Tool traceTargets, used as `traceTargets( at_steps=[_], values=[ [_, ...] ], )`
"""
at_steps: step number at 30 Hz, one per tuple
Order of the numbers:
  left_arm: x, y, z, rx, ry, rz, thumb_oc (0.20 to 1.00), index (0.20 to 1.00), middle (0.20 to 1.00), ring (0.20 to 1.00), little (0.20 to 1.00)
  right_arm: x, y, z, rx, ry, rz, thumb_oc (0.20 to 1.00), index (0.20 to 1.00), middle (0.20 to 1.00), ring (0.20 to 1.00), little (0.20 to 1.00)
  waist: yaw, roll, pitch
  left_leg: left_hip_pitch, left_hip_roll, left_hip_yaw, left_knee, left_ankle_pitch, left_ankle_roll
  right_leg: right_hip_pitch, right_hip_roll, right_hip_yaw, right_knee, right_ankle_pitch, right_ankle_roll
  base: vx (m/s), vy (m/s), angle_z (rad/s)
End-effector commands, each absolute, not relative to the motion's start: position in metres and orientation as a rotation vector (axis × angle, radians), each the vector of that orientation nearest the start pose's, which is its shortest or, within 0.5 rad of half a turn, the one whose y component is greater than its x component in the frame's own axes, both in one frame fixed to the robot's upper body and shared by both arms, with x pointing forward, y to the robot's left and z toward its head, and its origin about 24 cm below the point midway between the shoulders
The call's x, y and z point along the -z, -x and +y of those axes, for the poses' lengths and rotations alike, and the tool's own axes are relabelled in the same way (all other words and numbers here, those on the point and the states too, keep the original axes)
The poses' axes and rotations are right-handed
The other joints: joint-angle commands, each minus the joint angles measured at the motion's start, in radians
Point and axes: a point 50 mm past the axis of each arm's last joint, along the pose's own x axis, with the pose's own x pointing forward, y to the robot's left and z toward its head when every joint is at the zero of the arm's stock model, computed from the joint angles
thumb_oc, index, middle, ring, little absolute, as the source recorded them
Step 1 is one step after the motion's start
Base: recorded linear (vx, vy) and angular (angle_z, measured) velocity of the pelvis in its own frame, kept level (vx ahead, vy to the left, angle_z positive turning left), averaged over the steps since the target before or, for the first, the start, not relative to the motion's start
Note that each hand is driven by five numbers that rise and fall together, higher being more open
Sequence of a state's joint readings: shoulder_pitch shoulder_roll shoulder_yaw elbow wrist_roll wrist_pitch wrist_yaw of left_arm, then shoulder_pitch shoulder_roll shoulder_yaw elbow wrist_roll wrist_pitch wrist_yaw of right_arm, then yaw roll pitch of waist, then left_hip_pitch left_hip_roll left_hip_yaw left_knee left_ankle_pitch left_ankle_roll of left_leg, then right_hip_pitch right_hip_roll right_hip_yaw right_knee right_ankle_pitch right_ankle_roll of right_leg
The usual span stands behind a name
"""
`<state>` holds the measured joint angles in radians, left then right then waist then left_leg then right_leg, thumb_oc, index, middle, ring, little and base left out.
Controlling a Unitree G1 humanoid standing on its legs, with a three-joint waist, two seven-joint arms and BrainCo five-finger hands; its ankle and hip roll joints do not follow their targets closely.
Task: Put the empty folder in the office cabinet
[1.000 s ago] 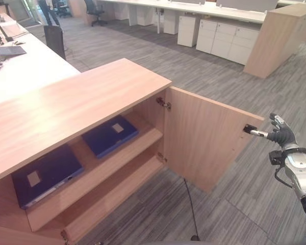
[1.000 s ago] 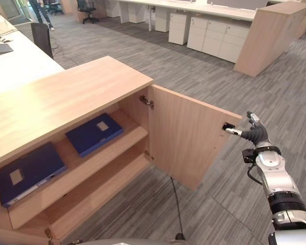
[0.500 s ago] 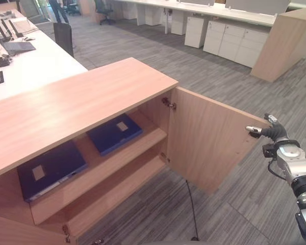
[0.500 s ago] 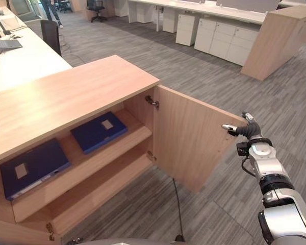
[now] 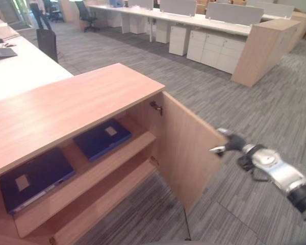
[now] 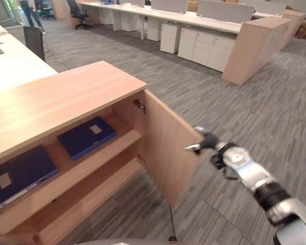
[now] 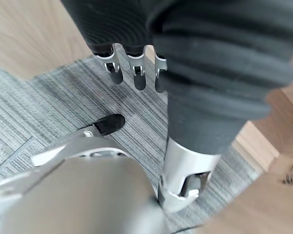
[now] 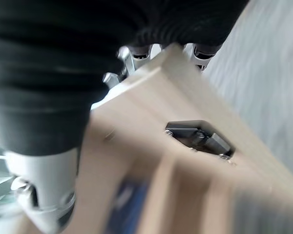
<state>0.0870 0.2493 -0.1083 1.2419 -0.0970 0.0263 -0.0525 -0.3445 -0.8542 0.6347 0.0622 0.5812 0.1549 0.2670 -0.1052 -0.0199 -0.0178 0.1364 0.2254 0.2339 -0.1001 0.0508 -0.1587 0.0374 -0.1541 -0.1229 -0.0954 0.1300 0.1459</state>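
Two blue folders [image 5: 101,139] [image 5: 33,177] lie flat on the cabinet's upper shelf [image 5: 137,144]. The right robot hand [image 5: 229,143] meets the free edge of the half-open door [image 5: 186,153]; its grip cannot be told. The left robot hand [image 7: 134,68] hangs relaxed above the carpet.

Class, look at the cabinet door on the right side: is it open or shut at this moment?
Open. The cabinet door stands swung outward, exposing two blue folders on the shelf; the right hand is at its free edge.
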Motion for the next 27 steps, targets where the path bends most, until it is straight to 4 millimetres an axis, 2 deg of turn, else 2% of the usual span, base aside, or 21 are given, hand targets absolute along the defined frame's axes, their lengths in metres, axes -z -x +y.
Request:
traceTargets(
  at_steps=[1,7,15,18,20,22,25,26,27],
  values=[
    [0.162,-0.076,0.247,-0.041,-0.243,1.309,1.000,1.000,1.000,1.000,1.000,-0.067,-0.248,-0.080,-1.325,0.073,0.288,1.000,1.000,1.000,1.000,1.000,0.107,-0.036,0.052,-0.024,-0.069,-0.043,0.029,-0.058,0.051,0.036,0.038,-0.081,0.011,-0.153,-0.020,0.00,-0.016,0.16],
    [0.162,-0.079,0.246,-0.030,-0.280,1.310,1.000,1.000,1.000,1.000,1.000,-0.073,-0.238,-0.058,-1.390,-0.005,0.243,1.000,1.000,1.000,1.000,1.000,0.119,-0.041,0.048,-0.026,-0.057,-0.048,0.031,-0.057,0.048,0.039,0.042,-0.091,0.009,-0.155,-0.025,0.00,-0.024,0.20],
    [0.164,-0.070,0.246,-0.041,-0.273,1.329,1.000,1.000,1.000,1.000,1.000,-0.055,-0.233,-0.054,-1.324,-0.094,0.265,1.000,1.000,1.000,1.000,1.000,0.134,-0.037,0.047,-0.035,-0.044,-0.061,0.039,-0.051,0.043,0.043,0.053,-0.104,0.008,-0.165,-0.035,0.00,-0.042,0.04],
    [0.163,-0.072,0.247,-0.053,-0.258,1.317,1.000,1.000,1.000,1.000,1.000,-0.040,-0.234,-0.061,-1.284,-0.061,0.322,1.000,1.000,1.000,1.000,1.000,0.141,-0.036,0.052,-0.049,-0.038,-0.076,0.049,-0.047,0.037,0.044,0.058,-0.111,0.009,-0.171,-0.038,-0.01,-0.055,0.08],
    [0.162,-0.075,0.246,-0.051,-0.247,1.302,1.000,1.000,1.000,1.000,1.000,-0.025,-0.235,-0.072,-1.240,0.052,0.363,1.000,1.000,1.000,1.000,1.000,0.150,-0.037,0.060,-0.065,-0.032,-0.092,0.060,-0.040,0.032,0.044,0.066,-0.121,0.011,-0.176,-0.043,-0.03,-0.086,0.19],
    [0.162,-0.076,0.246,-0.049,-0.245,1.298,1.000,1.000,1.000,1.000,1.000,-0.020,-0.235,-0.075,-1.232,0.091,0.378,1.000,1.000,1.000,1.000,1.000,0.153,-0.036,0.062,-0.072,-0.029,-0.101,0.064,-0.037,0.030,0.045,0.068,-0.128,0.011,-0.177,-0.045,-0.02,-0.069,0.24],
    [0.162,-0.076,0.246,-0.061,-0.223,1.293,1.000,1.000,1.000,1.000,1.000,0.004,-0.237,-0.088,-1.142,0.189,0.437,1.000,1.000,1.000,1.000,1.000,0.165,-0.033,0.070,-0.087,-0.020,-0.122,0.070,-0.025,0.025,0.048,0.076,-0.144,0.010,-0.183,-0.053,-0.02,-0.102,0.28],
    [0.162,-0.076,0.245,-0.070,-0.213,1.289,1.000,1.000,1.000,1.000,1.000,0.020,-0.236,-0.093,-1.096,0.233,0.484,1.000,1.000,1.000,1.000,1.000,0.174,-0.033,0.076,-0.100,-0.015,-0.142,0.076,-0.016,0.021,0.049,0.082,-0.159,0.009,-0.186,-0.059,-0.02,-0.090,0.31],
    [0.162,-0.076,0.245,-0.070,-0.213,1.289,1.000,1.000,1.000,1.000,1.000,0.020,-0.236,-0.093,-1.096,0.233,0.484,1.000,1.000,1.000,1.000,1.000,0.173,-0.033,0.076,-0.100,-0.015,-0.142,0.076,-0.016,0.021,0.049,0.082,-0.159,0.009,-0.186,-0.059,-0.04,-0.129,0.33]
  ],
)
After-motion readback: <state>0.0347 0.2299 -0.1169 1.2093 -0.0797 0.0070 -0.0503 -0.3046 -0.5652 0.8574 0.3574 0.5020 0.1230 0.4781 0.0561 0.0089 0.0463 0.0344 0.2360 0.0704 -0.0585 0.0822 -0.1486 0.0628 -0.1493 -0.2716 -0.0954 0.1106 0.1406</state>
